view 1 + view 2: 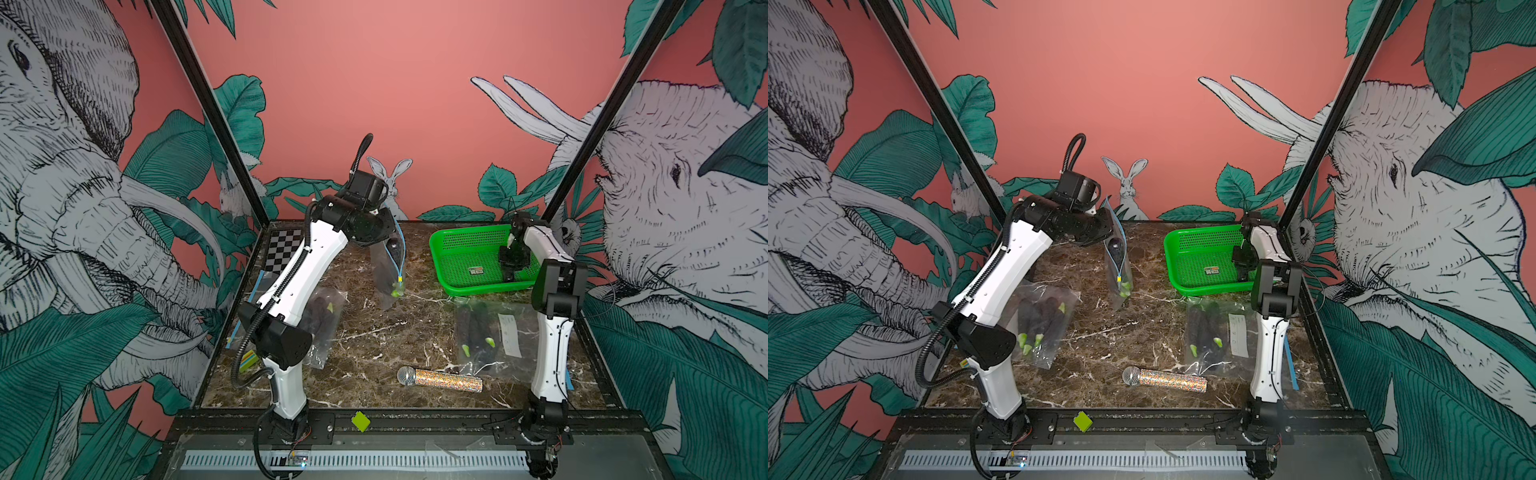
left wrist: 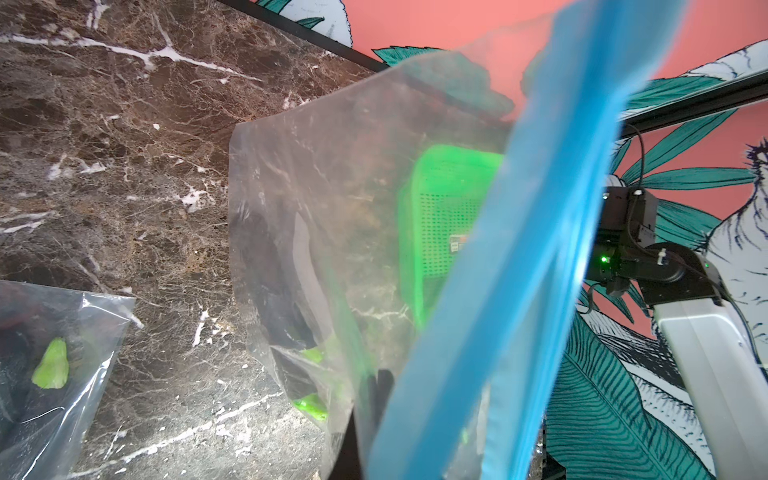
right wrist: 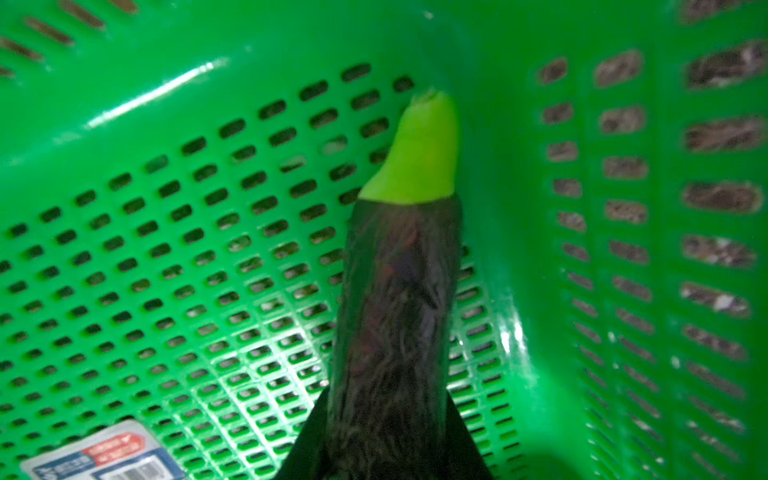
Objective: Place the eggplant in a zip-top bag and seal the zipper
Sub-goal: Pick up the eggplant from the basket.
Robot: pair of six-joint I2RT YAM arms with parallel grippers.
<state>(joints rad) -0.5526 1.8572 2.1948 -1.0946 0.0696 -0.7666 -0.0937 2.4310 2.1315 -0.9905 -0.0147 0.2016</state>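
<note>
Our left gripper (image 1: 390,237), fingers fully closed, is pinching the zip-top bag (image 1: 384,276), dangling it above the table (image 1: 374,345) toward twelve o'clock. Our right gripper (image 1: 509,269) is clasping the eggplant (image 3: 395,311), fingers pressing both its sides, inside the green basket (image 1: 459,245) at two o'clock.

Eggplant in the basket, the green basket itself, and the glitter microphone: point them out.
eggplant (image 3: 395,316), right wrist view, dark body.
green basket (image 1: 469,241), in a top view, back wall.
microphone (image 1: 449,381), in a top view, glitter handle.
</note>
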